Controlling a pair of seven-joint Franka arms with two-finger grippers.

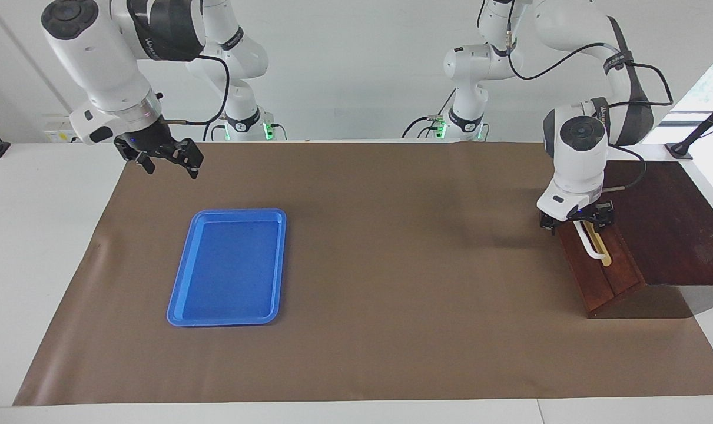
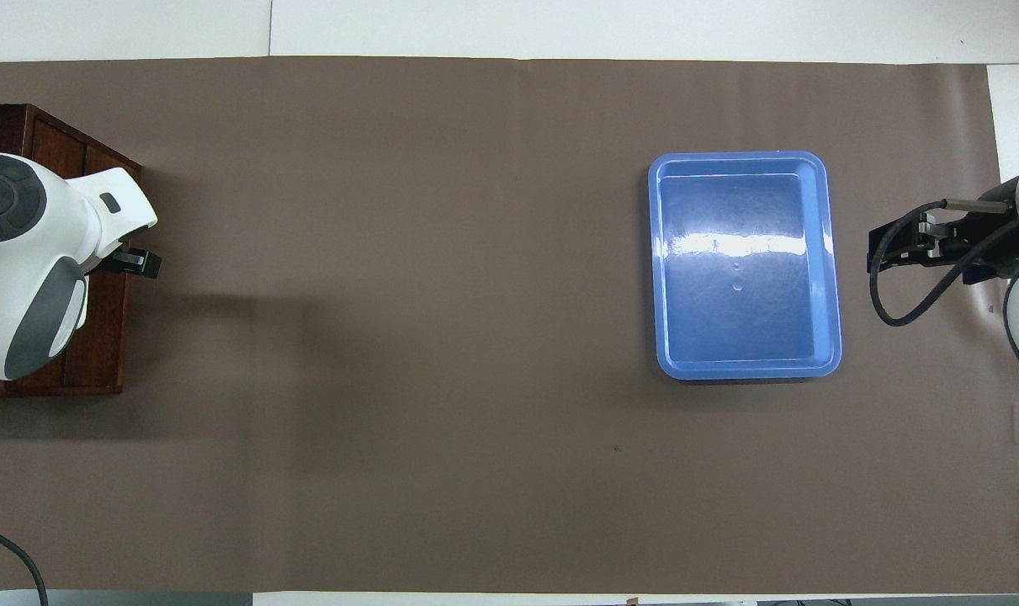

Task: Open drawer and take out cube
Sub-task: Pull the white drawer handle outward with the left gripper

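Straddling the upper end of the closed drawer's (image 1: 597,268) white bar handle (image 1: 589,244), the left tool (image 1: 575,221) stands wide open, gripping nothing, a placing only the facing view reveals since overhead the wrist hides the handle, while the right tool (image 1: 166,161) waits open and empty above the counter (image 1: 391,294) near the blue tray (image 1: 229,268); the cube is unseen.

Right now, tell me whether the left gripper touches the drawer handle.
Cannot tell. In the facing view the left gripper straddles the handle's upper end, open, with neither contact nor gap plain; overhead, the arm hides it.
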